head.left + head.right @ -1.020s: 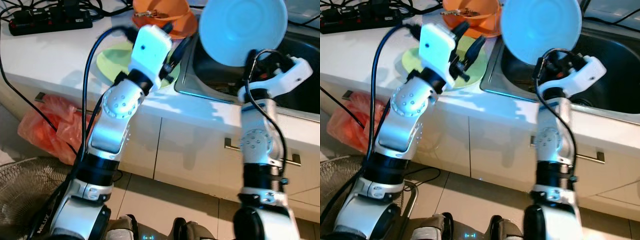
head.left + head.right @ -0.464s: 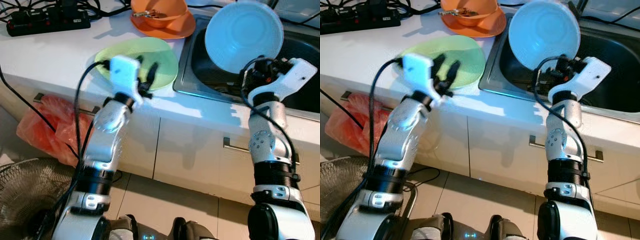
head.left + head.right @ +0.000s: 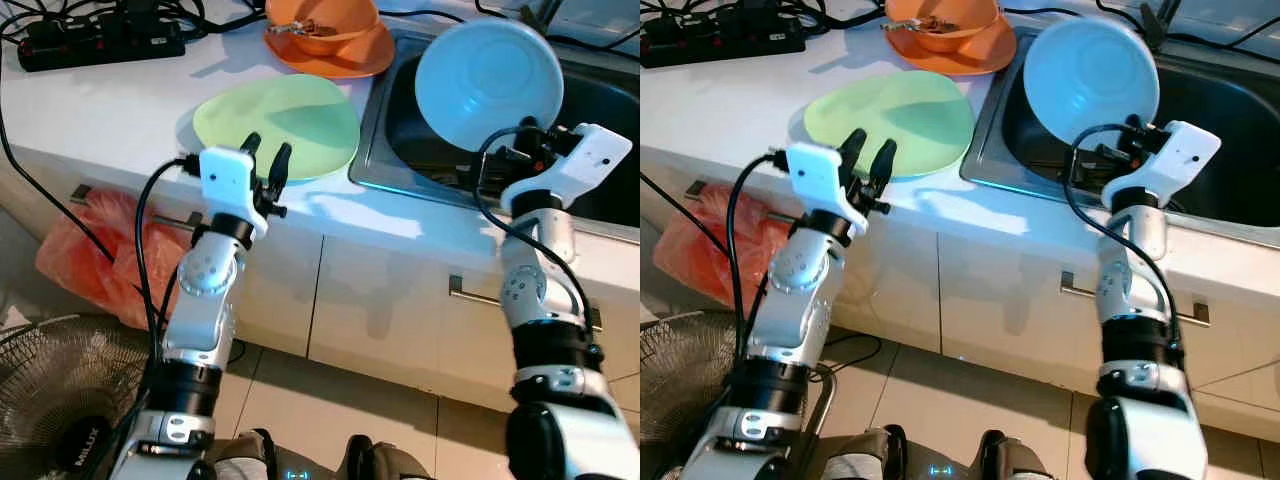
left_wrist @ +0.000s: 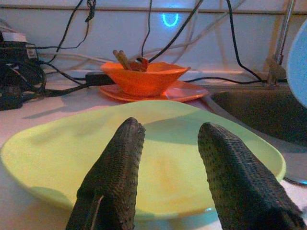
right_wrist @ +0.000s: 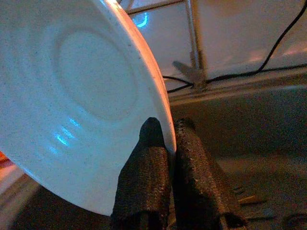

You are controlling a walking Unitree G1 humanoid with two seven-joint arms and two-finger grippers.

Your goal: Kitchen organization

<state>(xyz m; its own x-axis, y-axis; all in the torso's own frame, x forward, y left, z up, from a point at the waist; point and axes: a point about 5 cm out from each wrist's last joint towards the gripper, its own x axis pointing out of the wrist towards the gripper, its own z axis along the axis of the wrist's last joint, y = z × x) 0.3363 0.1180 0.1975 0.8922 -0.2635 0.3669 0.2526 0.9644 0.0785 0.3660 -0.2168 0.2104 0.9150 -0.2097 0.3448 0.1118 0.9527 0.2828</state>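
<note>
Your right gripper (image 5: pixel 165 158) pinches the rim of the pale blue bowl (image 3: pixel 488 82), held upright over the sink (image 3: pixel 400 110). Your left gripper (image 4: pixel 168 158), fingers spread, hovers at the near edge of the green plate (image 3: pixel 277 125), which lies flat on the counter (image 3: pixel 90 100) beside the sink's rim.

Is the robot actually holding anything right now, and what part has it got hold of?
Yes: the right gripper pinches the white bowl by its rim, over the sink. The left gripper is open and holds nothing.
</note>
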